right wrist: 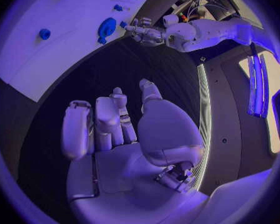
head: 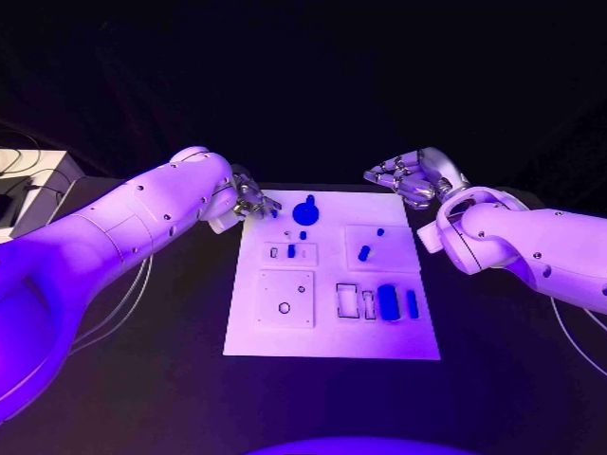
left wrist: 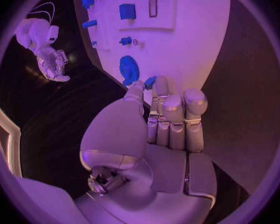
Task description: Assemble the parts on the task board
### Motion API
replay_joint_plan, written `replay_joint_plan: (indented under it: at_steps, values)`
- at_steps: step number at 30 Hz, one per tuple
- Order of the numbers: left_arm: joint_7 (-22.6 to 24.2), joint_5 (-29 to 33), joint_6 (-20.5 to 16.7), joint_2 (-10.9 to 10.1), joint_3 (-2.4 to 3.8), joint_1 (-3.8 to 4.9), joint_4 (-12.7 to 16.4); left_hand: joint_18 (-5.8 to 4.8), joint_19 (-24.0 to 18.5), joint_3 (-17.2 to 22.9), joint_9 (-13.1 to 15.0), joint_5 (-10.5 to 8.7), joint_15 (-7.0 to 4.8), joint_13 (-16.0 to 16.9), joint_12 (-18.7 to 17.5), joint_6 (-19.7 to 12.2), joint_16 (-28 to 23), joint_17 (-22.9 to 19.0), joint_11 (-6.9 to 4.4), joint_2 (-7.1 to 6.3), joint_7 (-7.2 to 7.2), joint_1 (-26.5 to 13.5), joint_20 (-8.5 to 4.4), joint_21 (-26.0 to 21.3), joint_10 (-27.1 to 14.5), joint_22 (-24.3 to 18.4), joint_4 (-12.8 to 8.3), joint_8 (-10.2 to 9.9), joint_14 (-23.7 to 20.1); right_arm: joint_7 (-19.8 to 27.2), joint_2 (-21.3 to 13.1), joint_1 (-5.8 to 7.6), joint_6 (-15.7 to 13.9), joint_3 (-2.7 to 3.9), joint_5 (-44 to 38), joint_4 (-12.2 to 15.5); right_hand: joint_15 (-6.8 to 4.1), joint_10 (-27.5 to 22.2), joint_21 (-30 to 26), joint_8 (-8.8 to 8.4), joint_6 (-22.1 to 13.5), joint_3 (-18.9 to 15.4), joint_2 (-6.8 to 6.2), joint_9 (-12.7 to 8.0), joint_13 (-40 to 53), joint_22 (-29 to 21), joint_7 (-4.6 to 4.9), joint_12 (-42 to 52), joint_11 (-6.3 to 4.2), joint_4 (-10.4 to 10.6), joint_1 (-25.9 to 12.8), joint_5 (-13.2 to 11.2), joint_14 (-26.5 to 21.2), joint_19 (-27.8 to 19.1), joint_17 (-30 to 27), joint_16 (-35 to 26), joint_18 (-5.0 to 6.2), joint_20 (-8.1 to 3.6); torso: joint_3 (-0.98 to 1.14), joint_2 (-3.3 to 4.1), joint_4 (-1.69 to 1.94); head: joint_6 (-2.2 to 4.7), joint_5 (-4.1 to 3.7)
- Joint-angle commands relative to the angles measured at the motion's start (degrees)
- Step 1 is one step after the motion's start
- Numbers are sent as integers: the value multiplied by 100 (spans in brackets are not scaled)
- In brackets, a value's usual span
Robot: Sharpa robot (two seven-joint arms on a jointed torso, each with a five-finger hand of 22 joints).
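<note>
A white task board lies in the middle of a black tabletop, with small blue parts scattered over it. At its far left corner sits a round blue gear-like part, and just to the left of that a much smaller blue piece at the board's edge. The robot's left hand reaches in at that corner; its fingertips lie side by side right at the small piece, and it may be pinched against the thumb, though the fingers hide the contact, so I cannot tell if it is truly held. The right hand hovers beyond the board's far right corner, well apart from every part, fingers loosely curled and spread, holding nothing. Nearer the robot, a long blue block and a thin blue bar stand beside empty slots. The step in hand looks like picking up the small far-left piece; next, the left hand needs a firm pinch, a clean lift clear of the gear, and a careful carry to its matching recess.
</note>
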Motion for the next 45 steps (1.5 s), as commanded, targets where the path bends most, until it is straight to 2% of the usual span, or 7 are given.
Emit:
replay_joint_plan:
  at_steps: [1,15,16,22,31,34,45]
  values:
    - [77,56,60,24,-3,12,-14,-87,27,48,10,4,-3,-4,-36,66,30,28,-27,27,-11,38,-41,52,70,20,-55,-43,46,53,5,2,21,4,-55,10,24,-11,-16,-32,18,1,41,-5,5,1102,27,-15,-35,-34,-4,30,-6,484,3,-34,25,0,0,5,1,-7,-3]
    - [116,101,104,39,-15,11,-17,-126,49,449,54,36,-24,-16,-176,199,48,215,-51,66,-44,158,-74,78,165,68,-171,-281,85,54,13,3,27,5,-63,13,22,-2,-9,-32,24,13,63,-7,12,1104,26,-8,-37,-44,4,50,-5,485,2,-33,23,-1,3,3,3,-36,2]
    - [121,105,109,38,-15,11,-14,-126,47,635,49,68,-35,-30,-207,181,48,223,-52,92,-48,289,-81,75,143,68,-237,-302,85,55,15,3,28,5,-63,11,22,-2,-9,-32,24,13,63,-7,12,1104,26,-8,-37,-44,4,50,-5,485,2,-33,23,-1,4,1,2,-36,-1]
    - [138,120,146,29,-16,10,10,-130,47,2728,255,186,-26,-120,-362,118,41,284,-37,-481,26,-4,-85,94,225,101,-610,-241,95,57,20,3,29,5,-63,2,22,1,-13,-33,24,16,67,-8,17,1103,25,-3,-37,-47,3,61,-5,484,1,-32,24,-1,3,-2,8,-33,-2]
    - [135,96,86,7,-17,10,82,-141,109,3572,757,353,-51,-54,-297,57,70,425,-79,-617,7,-510,-112,187,313,183,-1051,-64,177,59,23,3,33,5,-63,-2,22,1,-13,-33,24,16,67,-8,17,1103,25,-3,-37,-47,3,61,-5,484,1,-32,24,-1,4,2,4,-27,5]
    - [132,83,37,-5,-17,10,103,-151,149,3609,817,485,-61,-42,-276,86,88,482,-93,-652,-5,-541,-124,241,348,222,-1095,-54,188,59,23,3,34,5,-61,-4,22,1,-13,-33,24,16,67,-8,17,1103,25,-3,-37,-47,3,61,-5,484,1,-32,24,-1,5,3,4,-25,5]
    - [112,123,-184,-128,-16,12,288,-204,275,3364,985,1580,-119,0,-204,292,308,857,-169,-767,-76,-658,-190,446,532,373,-1290,-107,272,61,19,3,34,5,-53,-12,22,1,-13,-33,24,16,67,-8,17,1103,25,-3,-37,-47,3,61,-5,484,1,-32,24,-1,2,-4,11,-21,18]
